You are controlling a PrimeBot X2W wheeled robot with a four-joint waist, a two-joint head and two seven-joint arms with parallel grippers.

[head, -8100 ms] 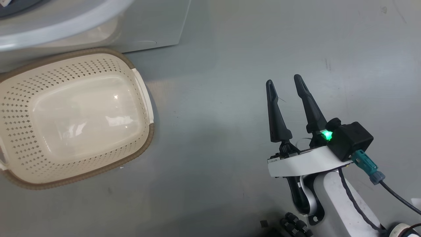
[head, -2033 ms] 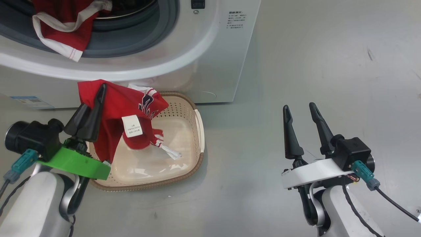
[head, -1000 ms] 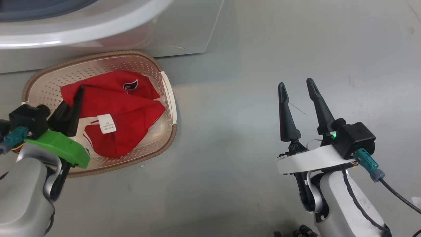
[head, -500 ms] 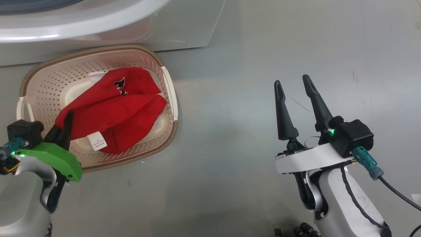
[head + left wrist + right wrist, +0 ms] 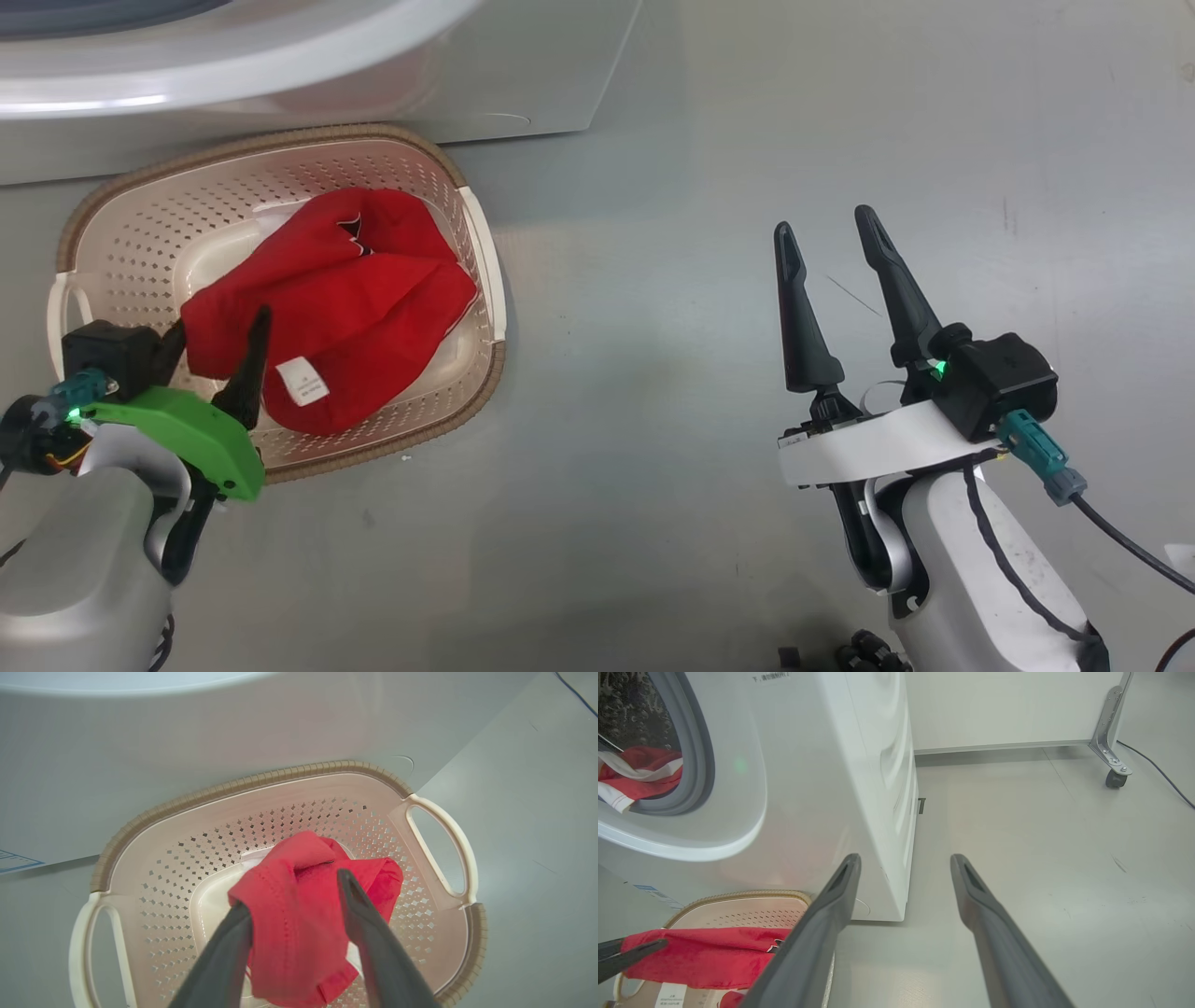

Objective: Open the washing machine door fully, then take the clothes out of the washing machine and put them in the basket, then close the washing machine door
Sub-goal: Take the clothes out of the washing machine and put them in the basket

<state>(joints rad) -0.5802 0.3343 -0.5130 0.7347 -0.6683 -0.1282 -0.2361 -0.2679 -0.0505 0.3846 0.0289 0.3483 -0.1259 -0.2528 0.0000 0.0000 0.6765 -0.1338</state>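
The cream basket (image 5: 261, 140) sits on the floor against the washing machine (image 5: 523, 65). A red garment (image 5: 364, 299) with a white label lies inside it. My left gripper (image 5: 219, 322) hangs over the basket's near-left side, open. In the left wrist view its fingers straddle a bunch of the red garment (image 5: 289, 914) above the basket (image 5: 261, 780). My right gripper (image 5: 823, 221) stands open and empty over bare floor to the right. More red clothes (image 5: 635, 774) hang out of the washing machine (image 5: 822, 788) drum opening. The washing machine door is out of view.
Grey floor stretches to the right of the basket (image 5: 738, 905). Behind the machine runs a white wall panel, with a metal leg on a caster (image 5: 1113, 777) and a dark cable (image 5: 1157, 770) at the far right.
My left gripper's fingers have spread apart from their shut grip on the red garment, and the garment has settled lower in the basket. The right arm has barely moved.
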